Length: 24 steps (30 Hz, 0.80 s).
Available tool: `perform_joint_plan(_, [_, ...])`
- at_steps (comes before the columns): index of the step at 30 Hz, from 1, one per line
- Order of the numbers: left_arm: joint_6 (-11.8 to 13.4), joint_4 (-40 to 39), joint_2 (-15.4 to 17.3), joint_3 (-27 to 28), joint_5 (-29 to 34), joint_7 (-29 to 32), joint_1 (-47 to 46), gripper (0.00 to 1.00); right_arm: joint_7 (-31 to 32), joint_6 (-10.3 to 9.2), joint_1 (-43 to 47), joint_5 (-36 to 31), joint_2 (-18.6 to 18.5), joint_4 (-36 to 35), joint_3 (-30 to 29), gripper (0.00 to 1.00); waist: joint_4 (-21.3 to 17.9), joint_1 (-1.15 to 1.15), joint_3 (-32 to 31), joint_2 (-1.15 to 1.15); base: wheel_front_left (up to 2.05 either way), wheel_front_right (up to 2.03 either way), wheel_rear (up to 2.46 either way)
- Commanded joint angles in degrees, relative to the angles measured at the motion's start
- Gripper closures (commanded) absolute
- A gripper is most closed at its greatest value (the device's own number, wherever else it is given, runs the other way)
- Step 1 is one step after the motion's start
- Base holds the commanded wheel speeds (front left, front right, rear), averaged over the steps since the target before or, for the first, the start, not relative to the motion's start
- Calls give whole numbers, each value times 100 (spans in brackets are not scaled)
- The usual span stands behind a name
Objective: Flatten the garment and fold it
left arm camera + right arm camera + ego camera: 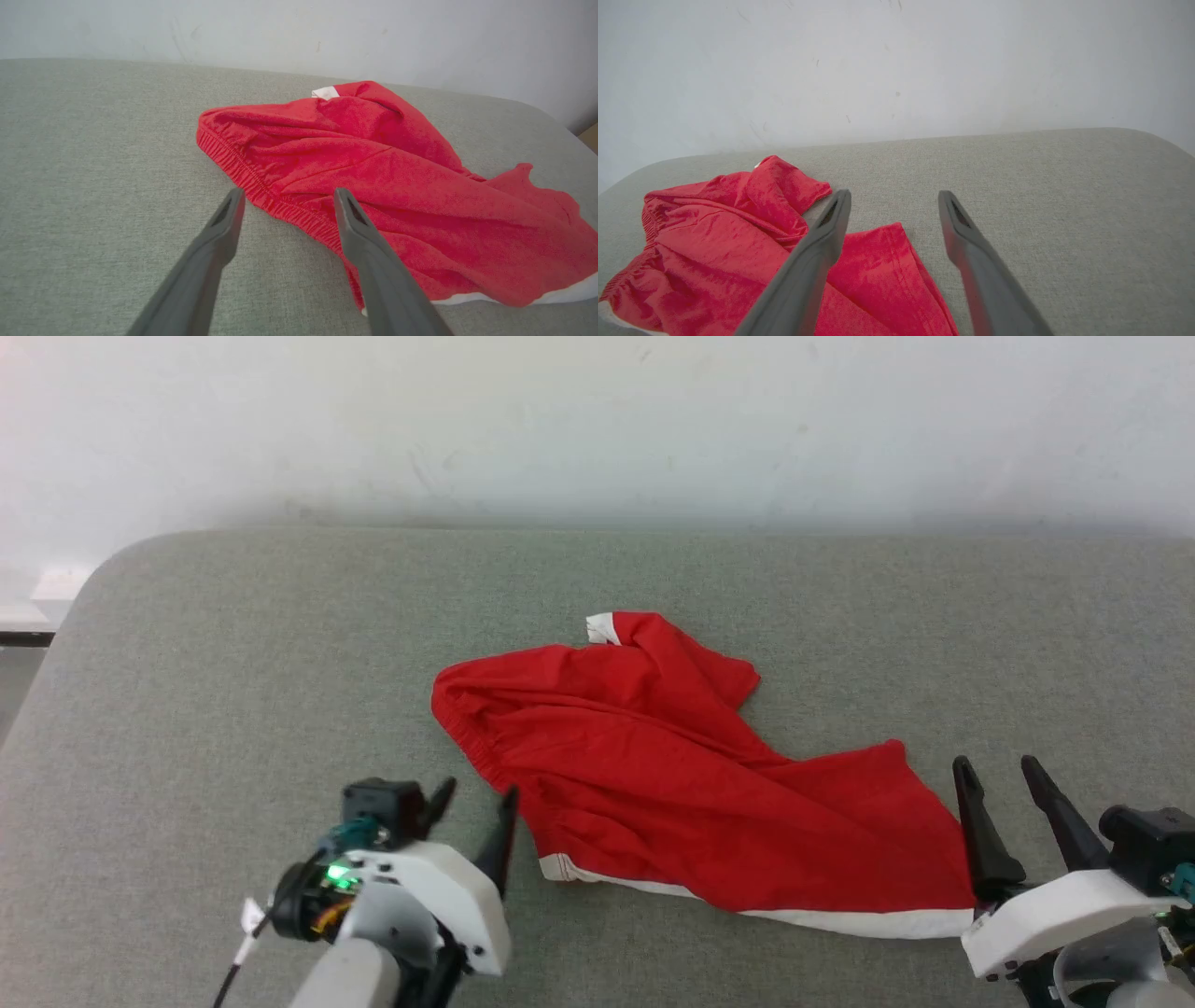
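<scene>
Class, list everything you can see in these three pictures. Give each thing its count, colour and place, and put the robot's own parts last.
shorts: one, bright red with white side stripes, lying crumpled in the middle of the surface, gathered waistband toward the robot's left.
padded surface: one, grey-green fabric, under the shorts and reaching back to the wall.
wall: one, white, behind the surface.
left hand: one, dark fingers on a white wrist, open, at the waistband edge of the shorts.
right hand: one, dark fingers on a white wrist, open, at the hem end of the shorts.
</scene>
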Motion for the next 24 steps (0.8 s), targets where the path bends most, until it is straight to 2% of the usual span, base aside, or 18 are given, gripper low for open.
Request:
perform_joint_plan(1, [30, -123, -8, -79, 13, 141, 91, 0, 1, -5, 69, -16, 25, -28, 2, 0, -42, 1, 69, 1, 0, 0, 0])
perform_joint_plan(7, [-5, -792, 0, -505, -80, 1071, 521, 0, 7, -5, 42, 15, 49, -9, 20, 0, -122, 1, 238, 1, 0, 0, 0])
perform_joint_plan(10, [73, -975, 83, -621, -30, 1394, 672, 0, -13, -5, 17, 26, 51, 5, -12, 0, -131, 1, 301, 1, 0, 0, 0])
perform_joint_plan(14, [171, -1085, 107, -621, -5, 1447, 727, 0, -21, -5, -14, 35, 59, 31, 1, 0, -144, 1, 365, 1, 0, 0, 0])
perform_joint_plan(24, [156, -901, 57, -578, -44, 1206, 534, 0, -33, -5, -115, 58, 32, 105, 23, 0, -197, 1, 510, 1, 0, 0, 0])
